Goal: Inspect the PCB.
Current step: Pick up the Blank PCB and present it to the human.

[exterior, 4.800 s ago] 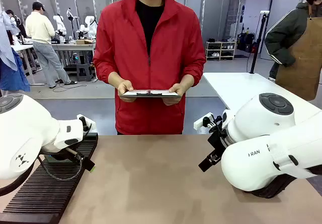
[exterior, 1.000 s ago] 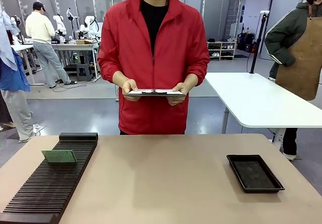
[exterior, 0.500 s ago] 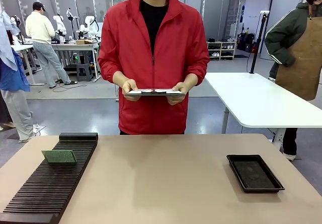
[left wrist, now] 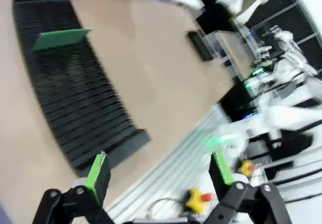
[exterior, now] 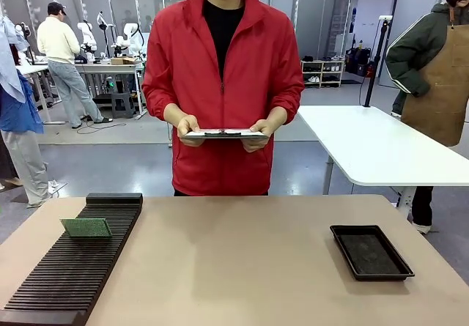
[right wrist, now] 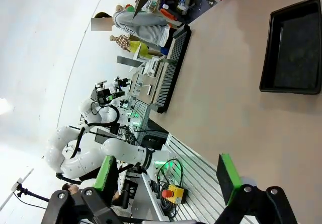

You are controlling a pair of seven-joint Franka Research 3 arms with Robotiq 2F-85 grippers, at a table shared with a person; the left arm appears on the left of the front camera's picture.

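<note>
PCB (exterior: 86, 228) stands in a slot near the far end of the black rack (exterior: 66, 278), left side of table (exterior: 242, 267); tray (exterior: 371, 253) on the right; person holds clipboard (exterior: 224, 132) with both hands; left gripper (left wrist: 160, 167) jaws apart, empty; right gripper (right wrist: 166, 173) jaws apart, empty.

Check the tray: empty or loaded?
Empty. The tray has a bare black floor in the front and right wrist views; nothing lies in it.

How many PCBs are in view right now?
1. The PCB stands in a slot of the black slotted rack on the table's left, toward its far end. The black tray on the right shows none.
</note>
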